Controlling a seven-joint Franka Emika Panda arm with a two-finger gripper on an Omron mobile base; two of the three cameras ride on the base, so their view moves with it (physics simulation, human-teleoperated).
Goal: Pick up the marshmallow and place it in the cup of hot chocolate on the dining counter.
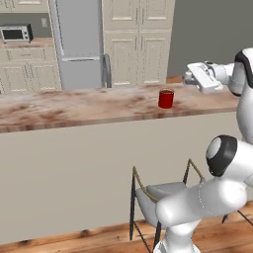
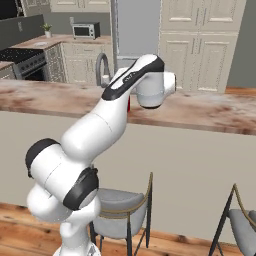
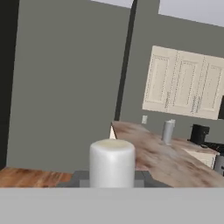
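I have the marshmallow sitting between the finger tips of the end effector in the hand view, a white cylinder that the tips appear to pinch from both sides, though the tips themselves are mostly hidden behind it. From the left base view the end effector hangs above the counter, to the right of the cup of hot chocolate and higher than its rim, well short of being over it. My worry is the release point: the cup's mouth is narrow, and if I open before I am centred, the marshmallow will likely strike the rim, bounce on the stone and roll off the edge. The hand also looks tilted toward level, so the piece could slip from a light pinch in transit.
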